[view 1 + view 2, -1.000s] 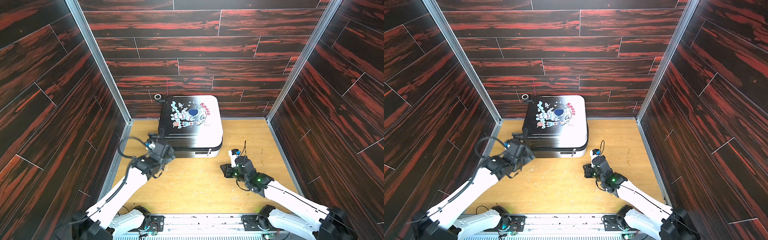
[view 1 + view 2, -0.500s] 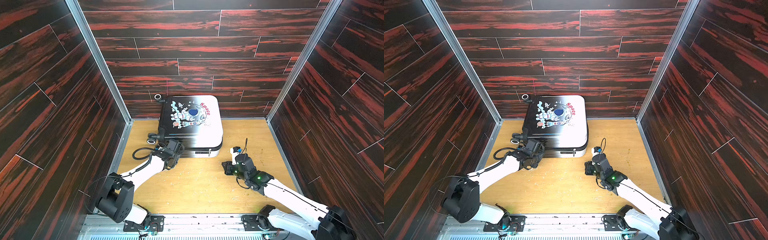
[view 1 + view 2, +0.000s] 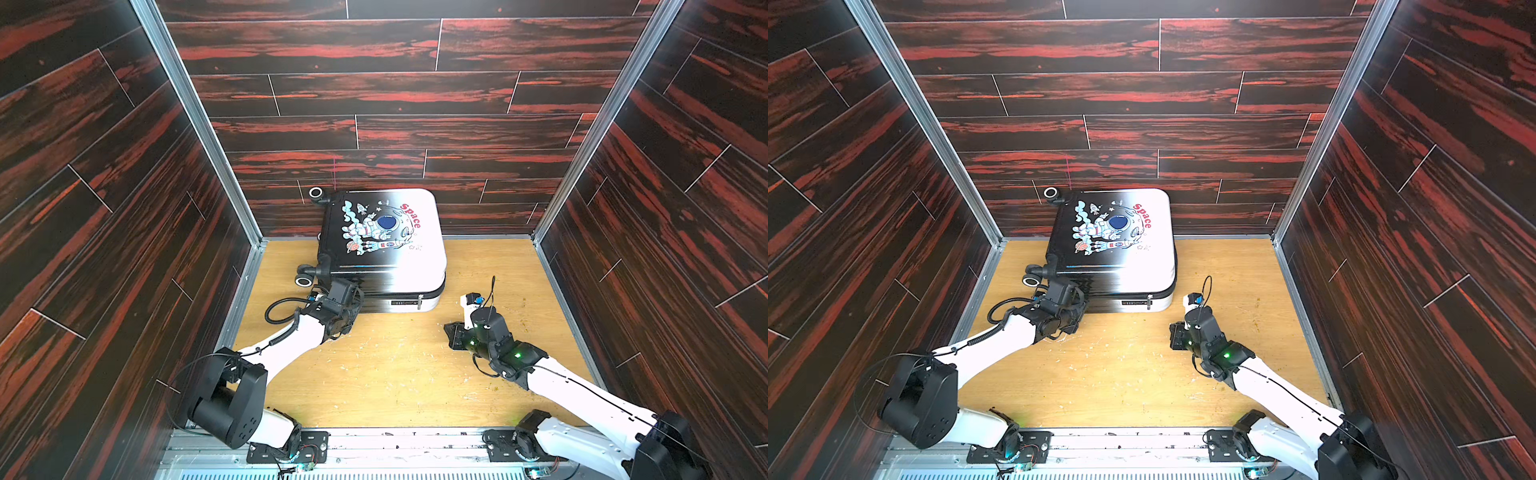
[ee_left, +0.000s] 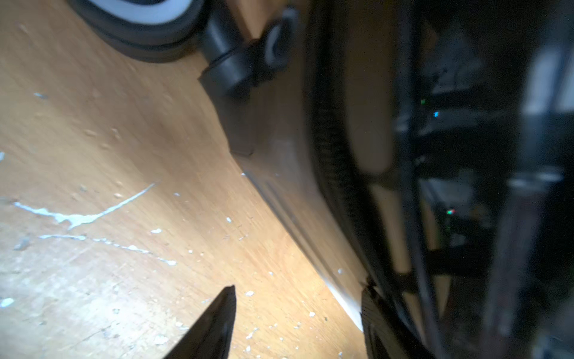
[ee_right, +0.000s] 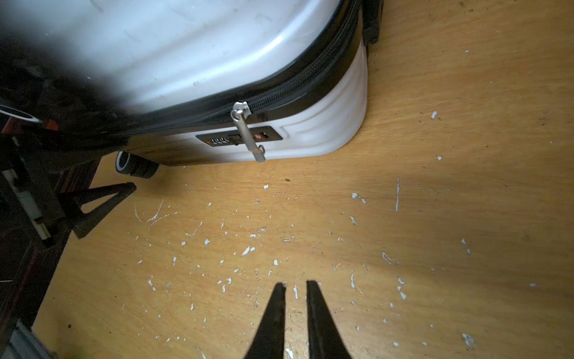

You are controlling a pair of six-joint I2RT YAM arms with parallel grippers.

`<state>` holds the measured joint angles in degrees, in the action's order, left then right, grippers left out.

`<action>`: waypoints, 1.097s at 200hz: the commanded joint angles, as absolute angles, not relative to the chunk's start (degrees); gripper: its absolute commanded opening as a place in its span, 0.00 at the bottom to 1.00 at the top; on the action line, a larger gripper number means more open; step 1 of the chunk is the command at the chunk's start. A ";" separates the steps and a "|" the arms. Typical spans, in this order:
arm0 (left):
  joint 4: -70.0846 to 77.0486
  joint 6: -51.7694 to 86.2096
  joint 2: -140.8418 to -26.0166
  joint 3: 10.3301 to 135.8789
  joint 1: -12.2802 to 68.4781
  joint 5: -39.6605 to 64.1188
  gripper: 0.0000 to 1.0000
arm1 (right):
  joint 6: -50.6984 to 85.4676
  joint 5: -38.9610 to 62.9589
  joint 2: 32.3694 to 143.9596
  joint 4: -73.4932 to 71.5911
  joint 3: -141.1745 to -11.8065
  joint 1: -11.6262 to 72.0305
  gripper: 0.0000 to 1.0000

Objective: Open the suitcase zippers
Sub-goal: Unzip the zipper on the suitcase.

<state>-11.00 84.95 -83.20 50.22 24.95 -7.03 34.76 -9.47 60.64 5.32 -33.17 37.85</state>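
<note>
1. While the suitcase (image 3: 382,249) lies flat on the wooden floor (image 3: 395,374) with its printed shell up, the back wall (image 3: 374,137) stands right behind it. That backing likely stops the case sliding under a tug.
2. Heading: the wheels (image 3: 303,280) and the black end point to the robot's left, the white end to its right. The long axis seems to run from wheel end to white end. The case looks near square from above, so this is a judgement.
3. The zippers (image 5: 310,80) form a dark track round the seam, and it looks shut toward the white end. A silver pull tab (image 5: 248,133) hangs over the combination lock (image 5: 239,138) on the robot-facing side.
4. The left gripper (image 4: 299,289) is at the suitcase's wheel-end corner with its fingers apart. One tip is against the seam, the other over the floor, and nothing is held. The wrist view is blurred; it is probably steadying that corner or seeking a slider.
5. The right gripper (image 5: 296,283) is off the suitcase, low over the floor and facing the pull tab. Its fingers are nearly together and empty. It appears lined up to reach that tab.
</note>
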 commanded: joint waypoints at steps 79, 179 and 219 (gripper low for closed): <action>-4.05 85.59 -78.46 48.87 23.96 -8.45 0.63 | 35.24 -8.19 62.64 3.84 -31.78 37.63 0.16; 3.85 90.65 -92.67 46.84 23.28 -4.03 0.45 | 33.54 -8.12 64.38 4.44 -33.30 37.18 0.17; 4.44 90.21 -92.29 45.70 23.37 -3.77 0.39 | 26.06 0.38 70.29 -14.75 -31.05 37.03 0.35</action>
<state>6.92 91.83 -89.73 47.75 24.71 -3.55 31.77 -5.15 66.78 -0.51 -32.29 37.23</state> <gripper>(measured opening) 0.401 0.307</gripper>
